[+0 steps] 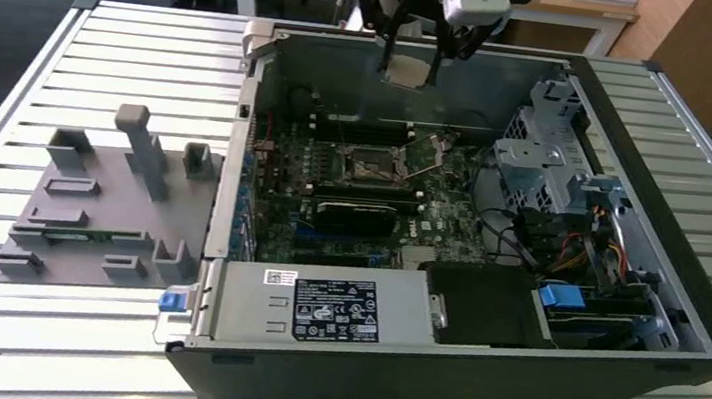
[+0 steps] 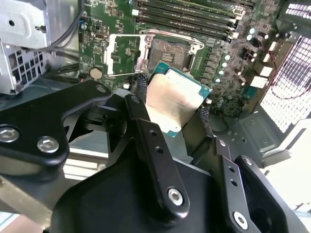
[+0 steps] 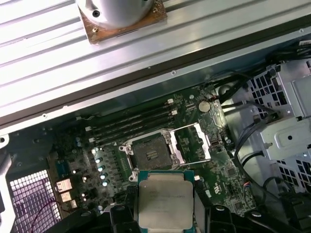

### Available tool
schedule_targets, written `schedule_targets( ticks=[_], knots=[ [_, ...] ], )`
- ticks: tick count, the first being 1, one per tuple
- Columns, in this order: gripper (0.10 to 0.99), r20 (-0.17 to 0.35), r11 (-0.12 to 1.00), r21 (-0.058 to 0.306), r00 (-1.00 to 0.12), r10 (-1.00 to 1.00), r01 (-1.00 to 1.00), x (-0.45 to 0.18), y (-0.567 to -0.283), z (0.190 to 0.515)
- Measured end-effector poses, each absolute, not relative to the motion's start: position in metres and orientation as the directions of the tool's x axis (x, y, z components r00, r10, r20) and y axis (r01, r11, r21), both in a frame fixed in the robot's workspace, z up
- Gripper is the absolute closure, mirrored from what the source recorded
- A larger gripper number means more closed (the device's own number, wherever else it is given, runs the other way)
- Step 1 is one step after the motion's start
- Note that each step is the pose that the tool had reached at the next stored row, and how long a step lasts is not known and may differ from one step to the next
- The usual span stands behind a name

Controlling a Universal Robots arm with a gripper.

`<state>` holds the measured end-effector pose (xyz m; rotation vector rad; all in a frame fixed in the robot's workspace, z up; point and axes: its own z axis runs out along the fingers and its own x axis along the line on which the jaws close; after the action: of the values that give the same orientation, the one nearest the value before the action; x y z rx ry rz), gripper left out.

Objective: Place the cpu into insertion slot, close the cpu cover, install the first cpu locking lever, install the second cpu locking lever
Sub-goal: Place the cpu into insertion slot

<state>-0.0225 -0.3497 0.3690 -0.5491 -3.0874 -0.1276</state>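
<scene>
My gripper (image 1: 407, 70) hangs above the far wall of the open computer case, shut on the cpu (image 1: 409, 73), a flat square chip with a dull silver face. In both wrist views the cpu (image 2: 174, 103) (image 3: 164, 203) sits clamped by its edges between the two black fingers (image 2: 140, 82). The insertion slot (image 1: 367, 166) (image 2: 169, 53) (image 3: 147, 155) lies bare on the green board, below and apart from the chip. The cpu cover (image 2: 125, 54) (image 3: 192, 142), a thin silver frame, is swung open beside the socket.
A grey fixture plate (image 1: 101, 201) rests on the slatted table at the exterior view's left. Inside the case stand a labelled power supply (image 1: 331, 307), a metal drive cage (image 1: 540, 170) with cables, and long memory slots (image 2: 187, 19) beside the socket.
</scene>
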Motion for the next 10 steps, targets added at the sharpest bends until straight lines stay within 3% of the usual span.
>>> schedule_targets(
  ticks=[10],
  knots=[
    [0.545,0.017,0.922,0.08,-0.925,0.379,0.379,-0.0227,-0.3497,0.367]
  ],
)
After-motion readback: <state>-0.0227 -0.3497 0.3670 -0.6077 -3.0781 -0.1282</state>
